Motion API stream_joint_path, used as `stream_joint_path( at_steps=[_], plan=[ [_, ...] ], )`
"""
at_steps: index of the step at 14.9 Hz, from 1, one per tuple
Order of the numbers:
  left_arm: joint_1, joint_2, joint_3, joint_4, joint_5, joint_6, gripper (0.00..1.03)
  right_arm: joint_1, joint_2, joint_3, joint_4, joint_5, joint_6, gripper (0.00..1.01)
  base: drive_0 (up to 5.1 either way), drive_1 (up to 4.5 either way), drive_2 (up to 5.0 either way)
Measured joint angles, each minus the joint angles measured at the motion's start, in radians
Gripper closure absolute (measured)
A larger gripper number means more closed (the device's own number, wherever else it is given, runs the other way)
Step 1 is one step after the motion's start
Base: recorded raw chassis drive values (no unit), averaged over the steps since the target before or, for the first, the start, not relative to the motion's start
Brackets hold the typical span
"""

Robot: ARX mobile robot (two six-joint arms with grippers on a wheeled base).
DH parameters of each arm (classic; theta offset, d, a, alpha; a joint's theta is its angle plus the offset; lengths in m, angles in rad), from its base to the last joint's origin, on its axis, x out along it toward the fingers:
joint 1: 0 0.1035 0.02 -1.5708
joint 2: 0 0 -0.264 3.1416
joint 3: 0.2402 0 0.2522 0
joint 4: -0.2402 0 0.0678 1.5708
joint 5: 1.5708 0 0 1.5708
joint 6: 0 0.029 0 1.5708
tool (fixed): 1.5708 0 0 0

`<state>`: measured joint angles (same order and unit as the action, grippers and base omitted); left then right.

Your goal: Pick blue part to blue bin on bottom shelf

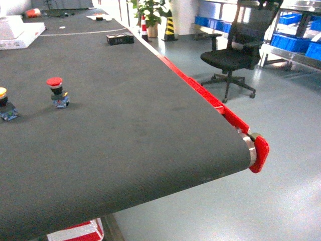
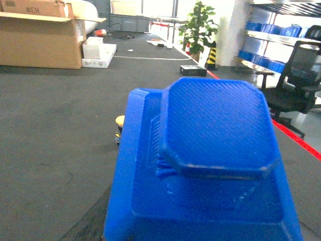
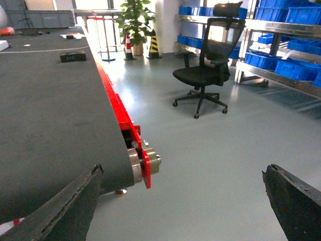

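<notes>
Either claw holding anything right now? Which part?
Left wrist view is filled by a ribbed blue plastic part, probably in the left claw; the grip point is hidden. Right claw is open, empty.

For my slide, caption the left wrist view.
Left wrist view: blue part fills the foreground above the dark conveyor belt.

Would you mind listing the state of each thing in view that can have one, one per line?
Right gripper: open, empty, hanging past the belt end over the floor.
Left gripper: partly closed, probably on the blue part.
Blue part: fills the left wrist view, close to the camera.
Red-capped button: upright on the belt.
Yellow-capped button: upright on the belt.
Office chair: upright, unoccupied.
</notes>
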<state>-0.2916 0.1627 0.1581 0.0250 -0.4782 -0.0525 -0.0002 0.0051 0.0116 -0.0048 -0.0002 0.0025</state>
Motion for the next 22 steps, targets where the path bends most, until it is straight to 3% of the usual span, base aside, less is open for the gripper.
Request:
stream_joint_path(
  at_steps=[22],
  plan=[
    [0.000,0.000,0.000,0.001,0.000,0.000,0.59,0.000,0.000,0.000,0.000,0.000,0.000,0.03,-1.5,-1.54,-1.5]
  ],
)
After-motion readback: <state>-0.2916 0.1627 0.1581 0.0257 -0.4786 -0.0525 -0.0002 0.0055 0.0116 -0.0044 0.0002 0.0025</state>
